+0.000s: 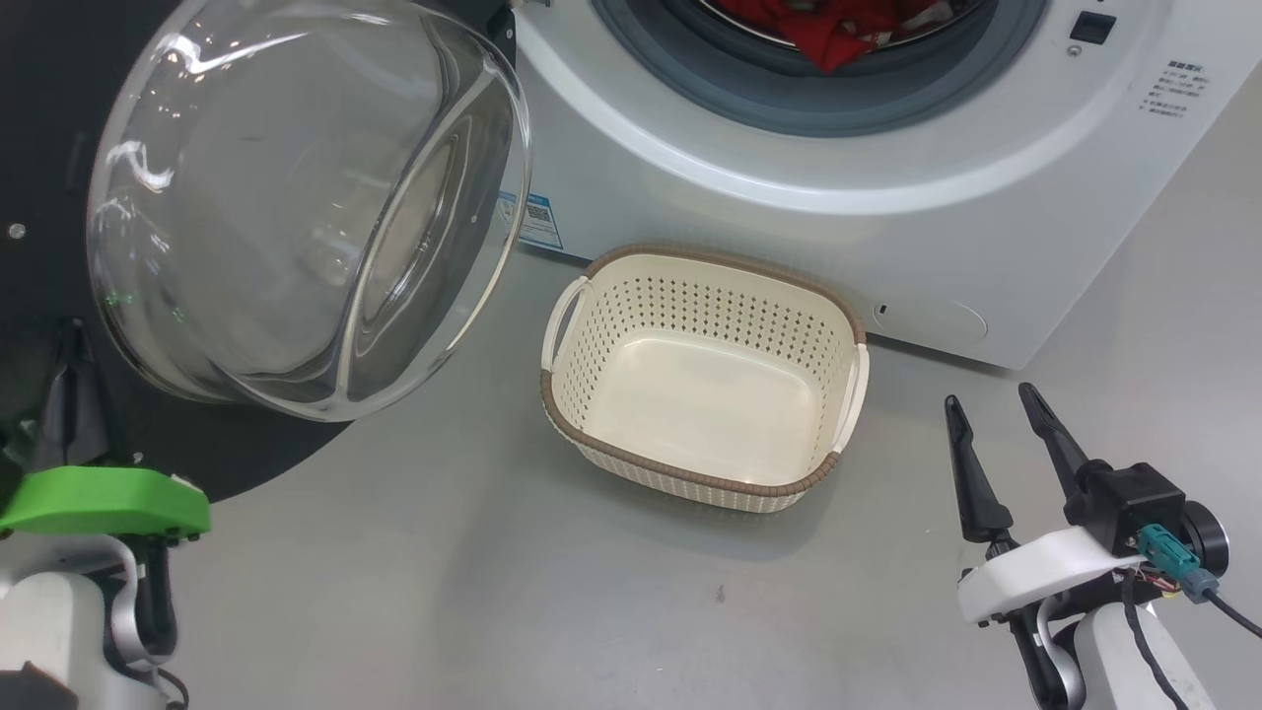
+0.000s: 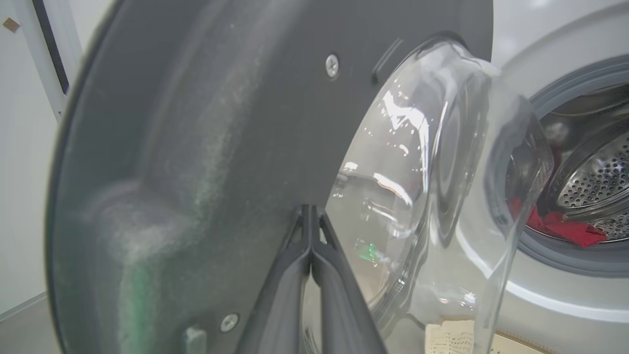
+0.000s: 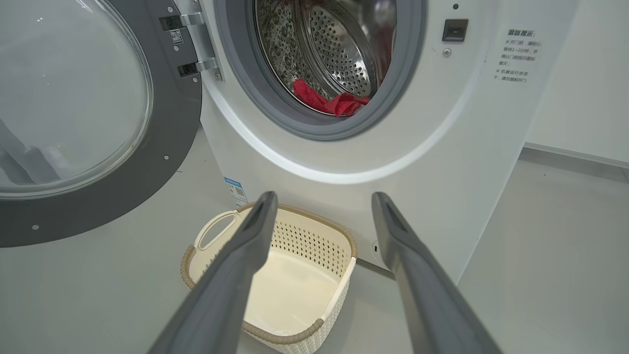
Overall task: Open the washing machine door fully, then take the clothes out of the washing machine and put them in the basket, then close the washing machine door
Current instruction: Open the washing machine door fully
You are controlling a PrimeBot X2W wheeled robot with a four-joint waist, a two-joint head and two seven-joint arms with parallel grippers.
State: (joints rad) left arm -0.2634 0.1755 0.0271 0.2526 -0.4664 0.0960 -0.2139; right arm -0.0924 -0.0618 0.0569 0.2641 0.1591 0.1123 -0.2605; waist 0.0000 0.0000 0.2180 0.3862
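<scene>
White front-loading washing machine [image 1: 789, 247] stands at the top of the head view, its opening uncovered. The washing machine door [image 1: 39, 148], glossy black, hangs swung out on the robot's left on two metal hinges [image 3: 196, 44]. Its clear glass bowl [image 1: 306, 207] bulges toward the camera. The clothes [image 1: 838, 30], red fabric, lie inside the steel drum [image 3: 339, 49], bunched low against the grey rubber seal [image 1: 789, 94]; no print or trim can be made out on them. The basket [image 1: 710, 258] sits upright on the grey floor [image 1: 493, 592] just in front of the machine, below the opening and to the right of the open door, with its cream bottom showing in full. A blue label [image 1: 537, 219] is low on the machine's front behind the basket's left handle, and a round flap [image 1: 932, 320] is low to the basket's right. The left gripper [image 2: 310, 216] has its two dark fingers pressed together with nothing between them, tips at the door's grey inner face just beside the edge of the glass. The right gripper [image 1: 991, 399] hovers above the floor to the right of the basket, apart from it, jaws spread wide and holding nothing, fingers pointing toward the machine.
</scene>
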